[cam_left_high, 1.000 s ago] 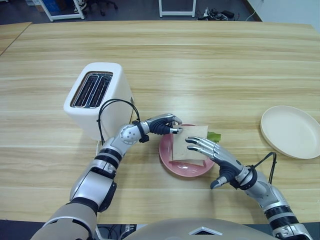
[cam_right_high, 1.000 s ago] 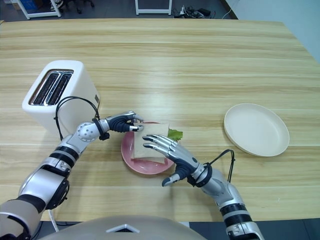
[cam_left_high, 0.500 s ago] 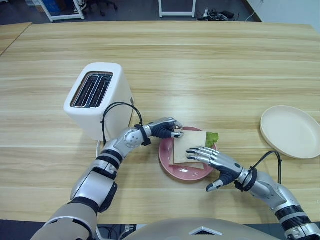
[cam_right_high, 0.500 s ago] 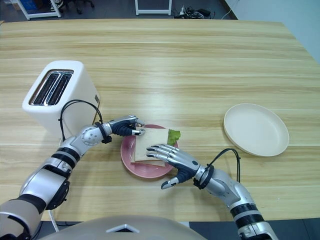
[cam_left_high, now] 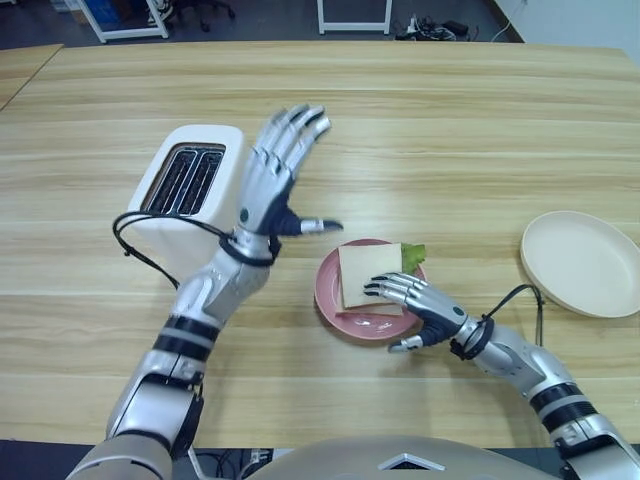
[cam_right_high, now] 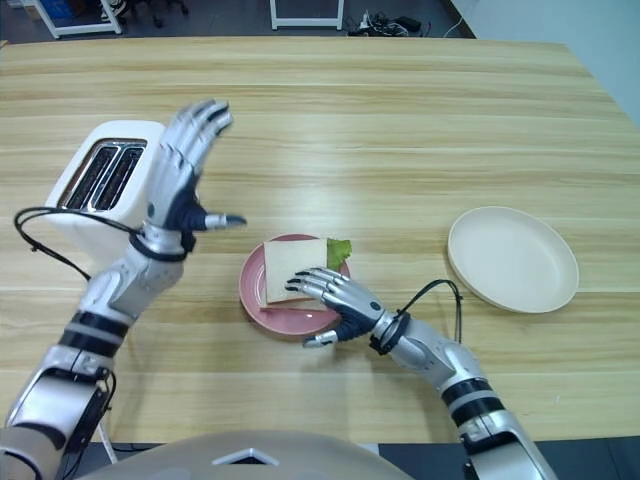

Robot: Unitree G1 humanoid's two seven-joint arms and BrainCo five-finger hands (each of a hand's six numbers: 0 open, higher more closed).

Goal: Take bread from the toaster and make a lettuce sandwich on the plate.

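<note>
Holding the sandwich, the pink plate underlies the flat right hand; left hand splayed.

on the light wooden counter, a square slice of pale bread lies on a round pink plate, with a green lettuce leaf peeking out at its far right corner. the right robot hand rests outstretched fingers on the slice's near edge. the left robot hand is raised, fingers spread, just beside a white two-slot toaster. a round cream plate sits well apart on the right.
</note>
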